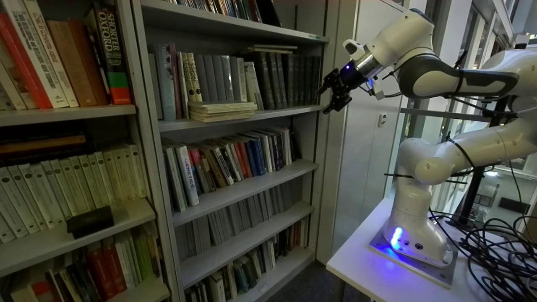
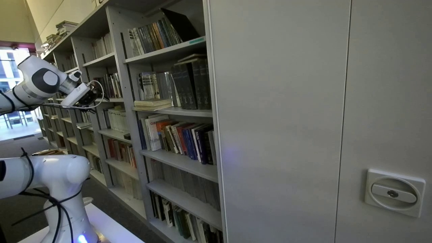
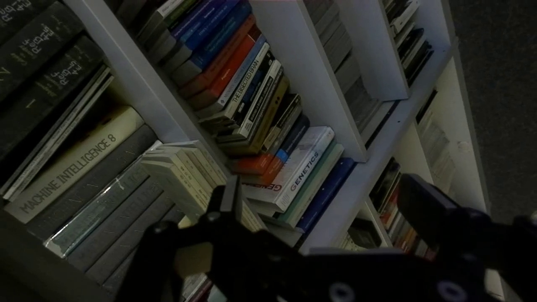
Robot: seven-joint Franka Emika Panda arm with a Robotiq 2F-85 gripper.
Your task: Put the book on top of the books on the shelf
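Wrist view: the end effector [image 3: 323, 193] faces the tall grey metal bookcase [image 1: 147, 113], its two black fingers [image 3: 421, 205] wide apart. Both exterior views show a stack of thin pale paperbacks [image 1: 222, 112] lying flat on a grey shelf [image 1: 289, 111], in front of the upright books [image 1: 216, 77]. Slim volumes [image 1: 272, 49] lie flat atop the dark bound books [image 1: 272, 79] there. The Panda arm [image 1: 457, 79] stands on a white counter [image 1: 356, 264].
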